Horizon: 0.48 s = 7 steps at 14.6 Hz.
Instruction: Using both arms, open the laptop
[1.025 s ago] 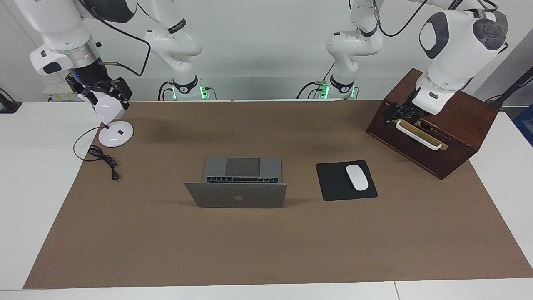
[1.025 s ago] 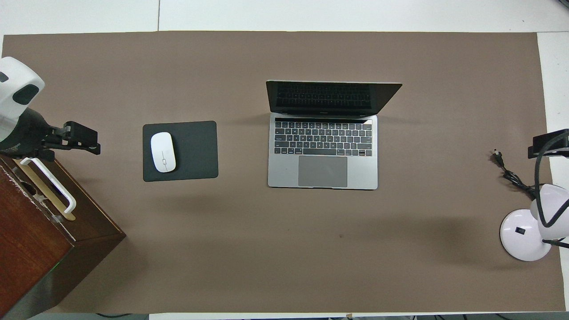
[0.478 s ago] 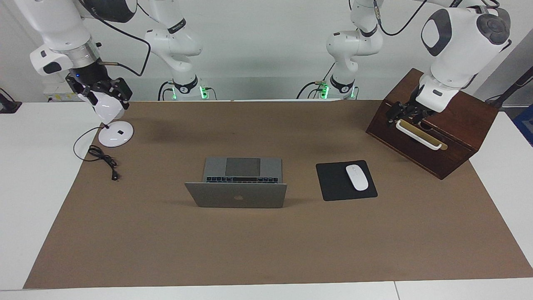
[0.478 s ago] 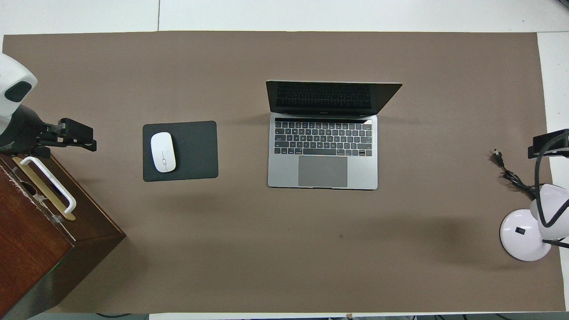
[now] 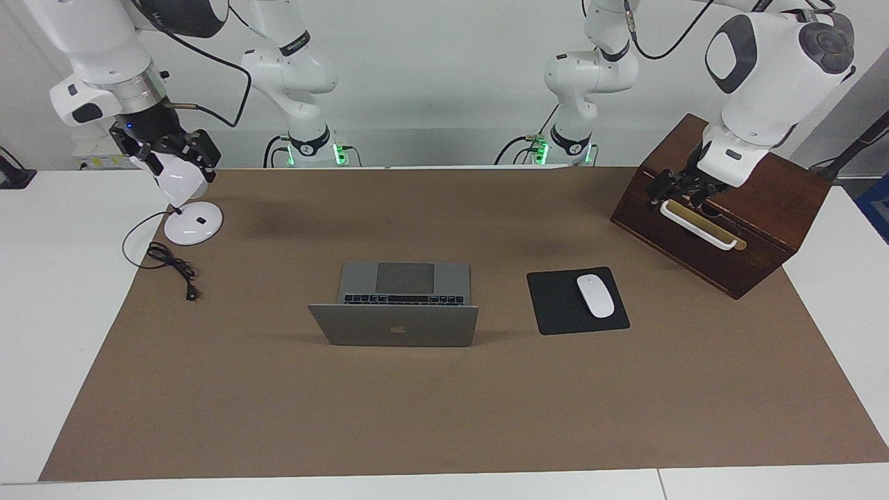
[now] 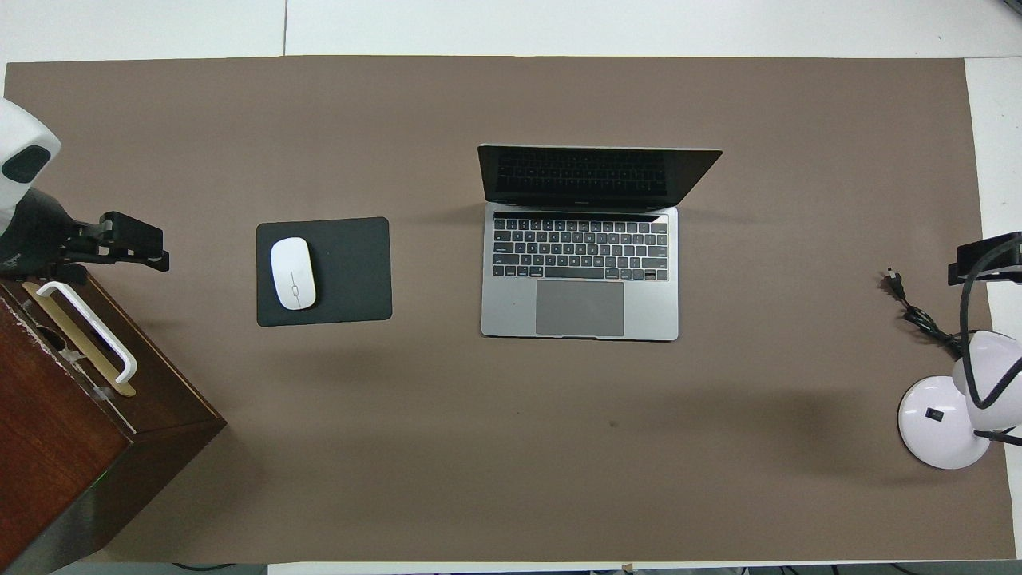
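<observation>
I am seeing the laptop [image 5: 396, 312] sitting open in the middle of the brown mat [image 5: 444, 417], its lid raised past upright and its keyboard turned toward the robots. The facing view is giving me the back of the lid with the dark apple logo, while only the overhead view is showing me the dark screen and the full keyboard and trackpad [image 6: 580, 307]. The facing view is also showing more of both arms, where the overhead view is catching little more than their ends. The left gripper [image 5: 677, 189] is hanging over the white handle [image 5: 696, 224] of the wooden box [image 5: 722, 208] at the left arm's end of the table, its fingers spread and holding nothing. The right gripper [image 5: 163, 149] is hovering over the white desk lamp [image 5: 191, 215] at the right arm's end, and its fingers are apart. I am counting one laptop, two arms, one black mouse pad [image 6: 323, 271] beside the laptop toward the left arm's end, one white mouse [image 6: 293, 273] lying on that pad, one box, one lamp and one black cord [image 5: 170, 260] trailing from the lamp.
</observation>
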{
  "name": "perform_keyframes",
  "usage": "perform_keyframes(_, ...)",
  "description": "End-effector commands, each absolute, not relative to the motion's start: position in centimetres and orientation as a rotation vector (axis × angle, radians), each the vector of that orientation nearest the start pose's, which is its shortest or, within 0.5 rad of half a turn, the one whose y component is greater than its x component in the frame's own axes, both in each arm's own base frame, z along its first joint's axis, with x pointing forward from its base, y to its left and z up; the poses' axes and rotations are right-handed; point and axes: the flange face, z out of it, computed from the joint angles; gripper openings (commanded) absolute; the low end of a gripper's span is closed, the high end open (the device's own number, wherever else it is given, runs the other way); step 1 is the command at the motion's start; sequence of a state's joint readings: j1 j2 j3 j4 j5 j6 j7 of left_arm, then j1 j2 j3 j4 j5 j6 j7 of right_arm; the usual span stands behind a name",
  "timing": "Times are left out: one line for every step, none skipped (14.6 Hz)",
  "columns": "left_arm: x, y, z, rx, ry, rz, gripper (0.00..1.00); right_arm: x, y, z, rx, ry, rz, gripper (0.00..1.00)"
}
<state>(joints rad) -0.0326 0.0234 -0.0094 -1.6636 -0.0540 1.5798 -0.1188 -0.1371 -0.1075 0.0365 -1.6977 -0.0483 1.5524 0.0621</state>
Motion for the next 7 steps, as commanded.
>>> perform_keyframes(55.0,-2.5,56.8,-3.165,-0.114,0.14,1.0,51.9,-5.7,61.0,-3.186,0.273,0.08,1.0)
perform_keyframes(55.0,-2.5,56.8,-3.166,-0.117,0.133,1.0,51.9,-5.6,61.0,-3.186,0.271,0.082,1.0)
perform_keyframes(54.9,-2.5,56.7,-3.166,-0.117,0.133,1.0,52.1,-5.6,60.8,-3.185,0.268,0.092,1.0)
perform_keyframes(54.9,-2.5,56.7,-3.166,-0.114,0.133,1.0,52.6,-5.6,60.7,-3.184,0.266,0.107,1.0)
perform_keyframes(54.9,-2.5,56.7,-3.165,-0.117,0.135,1.0,52.9,-5.7,60.9,-3.183,0.269,0.114,1.0)
perform_keyframes(54.9,-2.6,56.7,-3.165,-0.114,0.137,1.0,53.0,-5.8,61.0,-3.183,0.27,0.109,1.0)
perform_keyframes(54.9,-2.5,56.8,-3.165,-0.117,0.135,1.0,53.1,-5.8,61.1,-3.183,0.269,0.099,1.0)
